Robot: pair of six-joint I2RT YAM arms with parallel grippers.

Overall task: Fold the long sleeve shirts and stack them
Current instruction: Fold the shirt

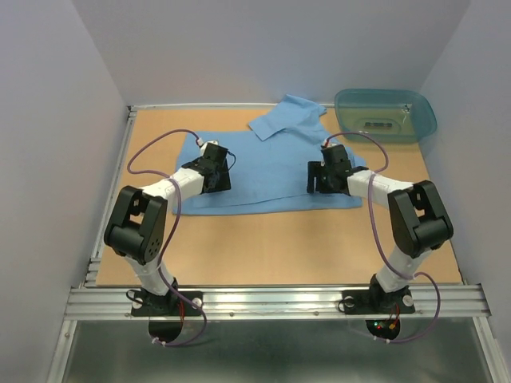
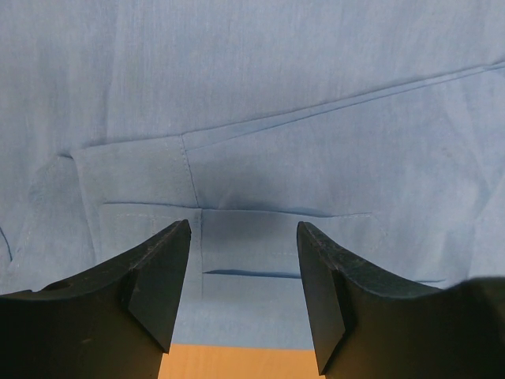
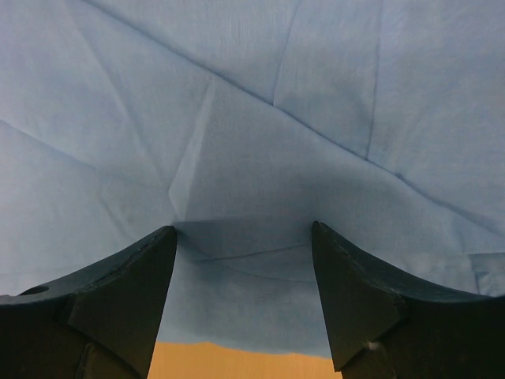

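Shirt (image 1: 263, 171) spread under left gripper (image 2: 245, 245), right gripper (image 3: 245, 241)

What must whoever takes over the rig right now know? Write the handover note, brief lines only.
Left gripper: open, low over the shirt close to its near edge, holding nothing.
Right gripper: open, also close to the near edge, creased fabric between its fingers, not gripped.
Shirt: the only one in view, lying flat on the table, collar toward the right.
Done: shirt laid out; no finished fold, no stack.
Left: grip the near edge, fold, then stack.
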